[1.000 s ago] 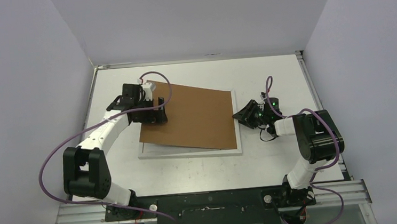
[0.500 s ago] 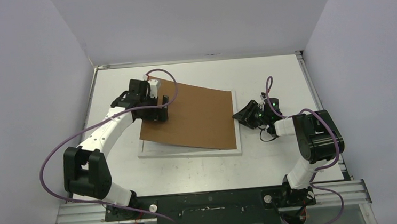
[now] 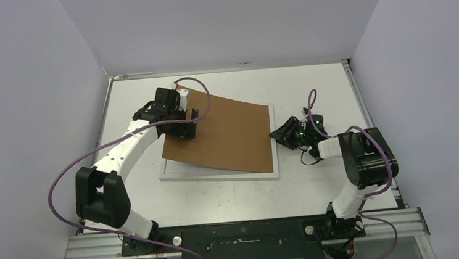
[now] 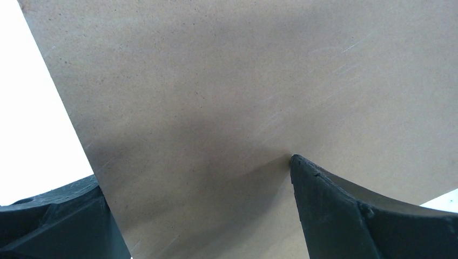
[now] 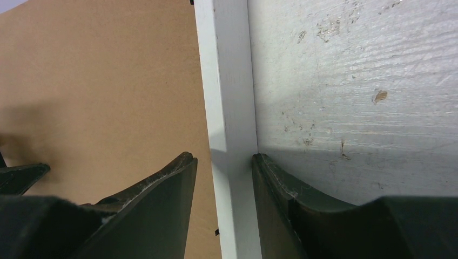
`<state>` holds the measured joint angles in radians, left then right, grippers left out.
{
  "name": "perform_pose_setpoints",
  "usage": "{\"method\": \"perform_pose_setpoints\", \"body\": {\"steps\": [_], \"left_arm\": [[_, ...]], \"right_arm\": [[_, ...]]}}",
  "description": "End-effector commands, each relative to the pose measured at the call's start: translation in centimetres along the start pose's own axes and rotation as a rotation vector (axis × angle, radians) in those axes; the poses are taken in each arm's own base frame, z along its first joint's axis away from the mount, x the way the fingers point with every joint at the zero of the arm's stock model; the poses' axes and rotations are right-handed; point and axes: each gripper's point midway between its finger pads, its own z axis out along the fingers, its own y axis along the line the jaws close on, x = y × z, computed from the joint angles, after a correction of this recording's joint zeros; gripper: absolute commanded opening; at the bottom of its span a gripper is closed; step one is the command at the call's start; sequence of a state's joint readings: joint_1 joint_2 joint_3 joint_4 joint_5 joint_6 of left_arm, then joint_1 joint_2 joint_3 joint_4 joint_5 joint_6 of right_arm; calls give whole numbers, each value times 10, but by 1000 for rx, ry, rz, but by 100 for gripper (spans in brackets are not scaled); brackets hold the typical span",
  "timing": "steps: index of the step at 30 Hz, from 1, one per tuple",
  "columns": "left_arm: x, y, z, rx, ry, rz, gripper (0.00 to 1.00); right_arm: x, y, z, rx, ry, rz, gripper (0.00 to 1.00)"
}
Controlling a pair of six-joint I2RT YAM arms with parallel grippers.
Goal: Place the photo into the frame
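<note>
The frame (image 3: 218,175) lies flat on the table (image 3: 310,86), with its near rail bare. At the right rail, the right gripper (image 5: 222,157) seems to pinch the white edge and steady it. The brown board (image 3: 234,135) sits crooked over the frame, its left side raised. The left gripper (image 3: 185,127) is spread wide astride that edge. The photo is hidden, maybe beneath. Better to turn the board square first, then lower it slowly.
</note>
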<state>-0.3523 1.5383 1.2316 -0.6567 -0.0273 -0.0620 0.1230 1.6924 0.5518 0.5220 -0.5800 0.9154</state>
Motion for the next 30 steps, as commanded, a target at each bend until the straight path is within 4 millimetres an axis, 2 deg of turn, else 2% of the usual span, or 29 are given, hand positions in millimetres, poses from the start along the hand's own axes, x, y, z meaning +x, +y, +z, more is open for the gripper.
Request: {"method": "perform_pose_setpoints", "body": {"steps": [1,6,14,17,22,25,26,27,30], "left_arm": [[4,-18,6,74,43,129,96],[-1,-23,2,182,32,6,96],[-3,-6,3,101,30,26,96],[-5,-6,1,106,41,22,96],[-5,-11,-2,141,45,12,96],[-2,-14,-2,156,51,7,96],[-1,-13,-1,157,55,4,96],[0,-13,0,159,59,2,96],[2,-14,2,166,66,-1,96]], "right_arm": [[15,40,-7,-160,74,-30,42],[16,38,-8,-155,76,-30,42],[15,39,-8,-157,75,-28,42],[15,39,-9,-156,78,-31,42],[-6,48,-19,-112,24,-114,43],[-34,73,-37,-35,-96,-303,46],[-39,87,-44,-17,-142,-389,48],[-40,102,-51,-8,-182,-476,49],[-20,147,-65,-13,-281,-773,54]]}}
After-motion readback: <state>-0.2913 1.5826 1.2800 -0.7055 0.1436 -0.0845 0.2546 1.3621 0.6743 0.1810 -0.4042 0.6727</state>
